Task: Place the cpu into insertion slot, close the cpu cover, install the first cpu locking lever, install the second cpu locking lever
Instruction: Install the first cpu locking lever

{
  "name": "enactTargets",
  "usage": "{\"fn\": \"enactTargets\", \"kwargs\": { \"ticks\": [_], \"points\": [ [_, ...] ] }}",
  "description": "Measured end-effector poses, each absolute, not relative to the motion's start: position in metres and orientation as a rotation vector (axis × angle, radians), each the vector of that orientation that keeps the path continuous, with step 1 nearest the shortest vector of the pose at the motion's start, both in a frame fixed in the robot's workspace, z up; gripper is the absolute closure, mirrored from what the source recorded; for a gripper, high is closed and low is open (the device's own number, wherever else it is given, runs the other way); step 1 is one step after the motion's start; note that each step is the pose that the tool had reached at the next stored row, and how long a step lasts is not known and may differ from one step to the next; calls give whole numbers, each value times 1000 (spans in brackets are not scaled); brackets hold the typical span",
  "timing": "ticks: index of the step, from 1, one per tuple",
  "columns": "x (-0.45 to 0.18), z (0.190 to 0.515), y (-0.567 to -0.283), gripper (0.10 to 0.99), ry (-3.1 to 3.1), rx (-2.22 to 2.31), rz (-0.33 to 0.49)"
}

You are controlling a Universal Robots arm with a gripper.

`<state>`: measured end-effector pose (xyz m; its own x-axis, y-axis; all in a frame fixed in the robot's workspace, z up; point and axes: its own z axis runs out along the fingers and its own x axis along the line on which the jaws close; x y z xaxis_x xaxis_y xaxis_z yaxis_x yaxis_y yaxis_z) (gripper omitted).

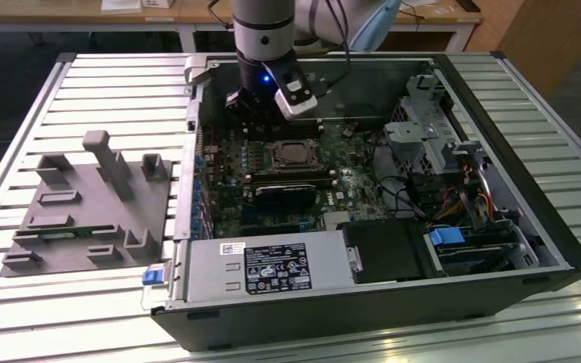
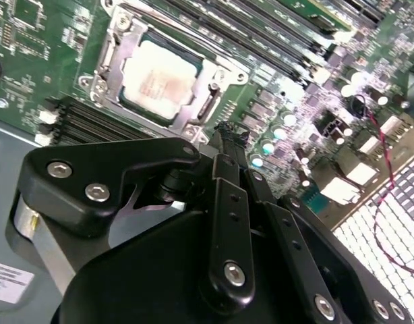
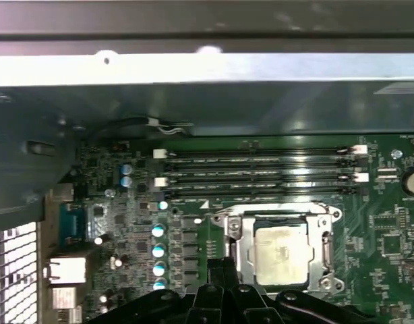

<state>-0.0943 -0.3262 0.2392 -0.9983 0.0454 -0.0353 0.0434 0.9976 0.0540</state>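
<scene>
Hand (image 2: 227, 135) is what I check first: in the second wrist view its black fingers are drawn in narrow with the tips together, and I see nothing pinched between them. The tips hang just beside one corner of the insertion slot (image 1: 273, 154), but I cannot tell whether they touch its metal. The cpu (image 2: 160, 77) lies flat inside the slot, its pale silvery top facing up. The cpu cover (image 3: 242, 253) is down, and its thin frame lies around the chip, which shows through the square window. Long black memory slots (image 3: 254, 172) run in a row just beside the insertion slot, on the same green circuit board (image 3: 389, 236). In the exterior view the arm (image 1: 262, 30) comes down into the open computer case (image 1: 517, 151) near the slot, with the wrist above the board. The case lies on its side on the slatted tabletop (image 1: 119, 98). A grey fixture block (image 1: 88, 204) lies on the tabletop outside the case, well apart from the slot.
</scene>
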Motion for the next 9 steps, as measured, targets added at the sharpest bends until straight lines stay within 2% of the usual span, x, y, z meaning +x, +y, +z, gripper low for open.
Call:
{"fn": "enactTargets", "kwargs": {
  "ticks": [9],
  "points": [
    [-105,240,-326,980,3101,70,83]
  ]
}}
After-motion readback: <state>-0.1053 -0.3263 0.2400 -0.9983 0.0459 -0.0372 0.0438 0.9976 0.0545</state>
